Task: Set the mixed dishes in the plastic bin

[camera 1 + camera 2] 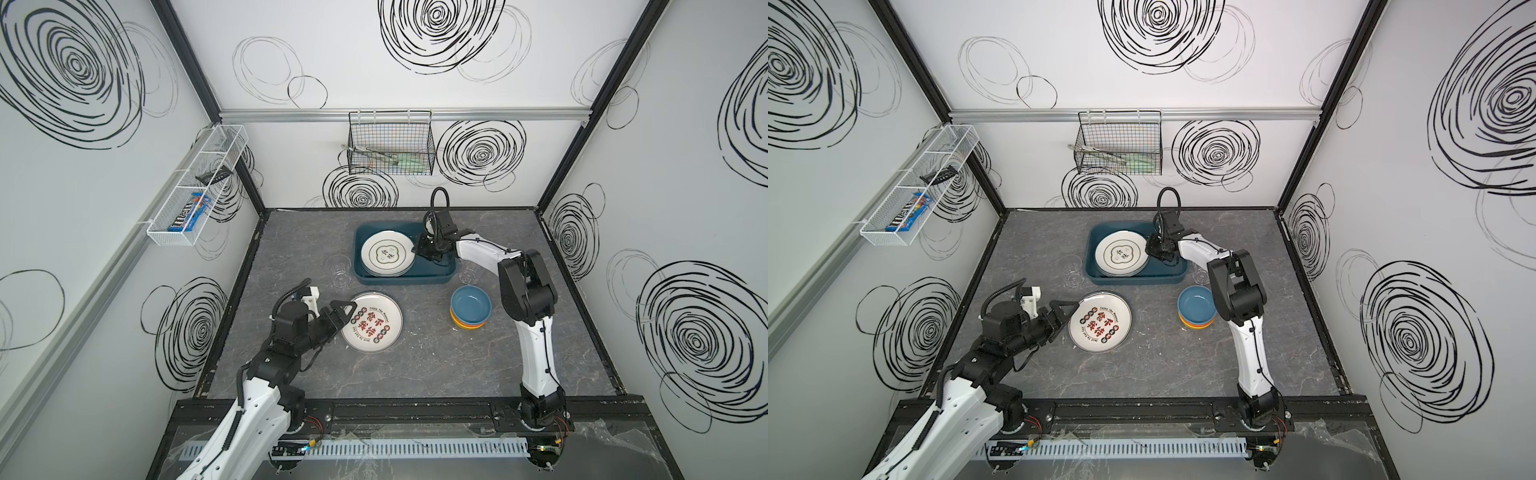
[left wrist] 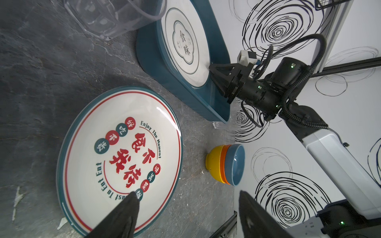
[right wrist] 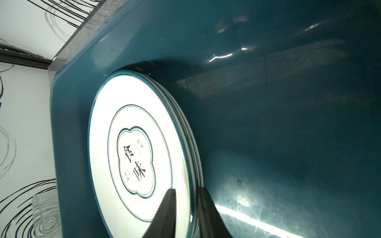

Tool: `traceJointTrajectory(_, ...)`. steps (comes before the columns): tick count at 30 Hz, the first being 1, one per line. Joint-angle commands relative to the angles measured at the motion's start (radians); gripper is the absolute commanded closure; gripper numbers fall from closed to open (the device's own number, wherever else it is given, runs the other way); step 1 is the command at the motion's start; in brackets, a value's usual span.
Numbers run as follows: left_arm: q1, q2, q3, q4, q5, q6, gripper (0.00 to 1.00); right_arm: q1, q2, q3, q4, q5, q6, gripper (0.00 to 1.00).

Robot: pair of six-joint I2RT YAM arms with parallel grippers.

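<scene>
The right pincer (image 3: 186, 188) narrowly straddles the rim of the top plate (image 3: 132, 152) inside the bin (image 1: 399, 279) at the table's (image 1: 415, 374) twelve o'clock, grip unclear, while the left pincer (image 2: 188, 194) gapes empty; a crooked withdrawal could drag that plate off its stack.

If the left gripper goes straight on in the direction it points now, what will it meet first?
Probably the red-lettered plate: the open left gripper points at its near rim, and in the wrist view one finger overlaps the plate. Its height above the plate is unclear.
</scene>
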Motion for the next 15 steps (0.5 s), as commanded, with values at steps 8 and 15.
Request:
traceJointTrajectory(8,0.009,-0.011,-0.008,-0.002,-0.013,0.017,0.2,0.013,-0.074,-0.001,-0.033,0.048,-0.031,0.73)
traceJointTrajectory(15,0.009,-0.005,0.018,-0.061,-0.052,0.058,0.21,0.027,-0.205,-0.094,-0.02,0.068,-0.065,0.72)
